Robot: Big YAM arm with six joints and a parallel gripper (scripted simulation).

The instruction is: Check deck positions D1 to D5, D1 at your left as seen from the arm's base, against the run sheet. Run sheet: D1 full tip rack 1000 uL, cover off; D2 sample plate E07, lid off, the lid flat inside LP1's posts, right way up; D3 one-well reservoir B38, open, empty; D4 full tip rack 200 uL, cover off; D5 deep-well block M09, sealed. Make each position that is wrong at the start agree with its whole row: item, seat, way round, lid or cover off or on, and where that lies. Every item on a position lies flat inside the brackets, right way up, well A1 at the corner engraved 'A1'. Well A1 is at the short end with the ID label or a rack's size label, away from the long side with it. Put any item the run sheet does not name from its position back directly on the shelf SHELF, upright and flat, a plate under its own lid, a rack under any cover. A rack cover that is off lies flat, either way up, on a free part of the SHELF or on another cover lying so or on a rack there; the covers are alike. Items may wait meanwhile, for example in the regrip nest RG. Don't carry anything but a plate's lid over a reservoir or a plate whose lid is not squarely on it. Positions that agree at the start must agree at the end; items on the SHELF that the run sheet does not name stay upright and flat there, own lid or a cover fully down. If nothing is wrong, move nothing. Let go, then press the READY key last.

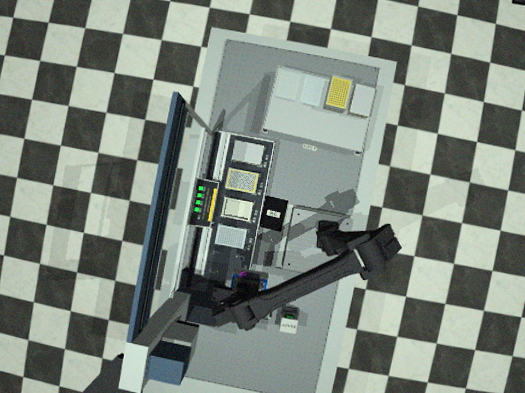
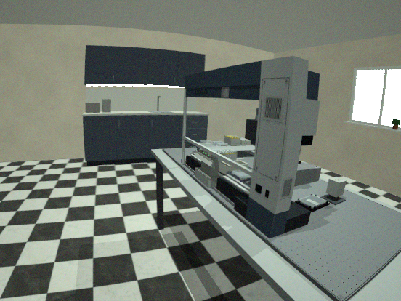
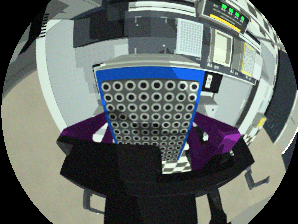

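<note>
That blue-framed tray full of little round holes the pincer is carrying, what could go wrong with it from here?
1. The pincer grips the blue-framed rack of round tips by its two long sides only, so it might tilt or slip.
2. The open cream one-well trough lies in the deck row nearby; a path across it could drop dirt inside.
3. The rack hangs by the grey machine frame at the row's end, so a swing might clip it.
</note>
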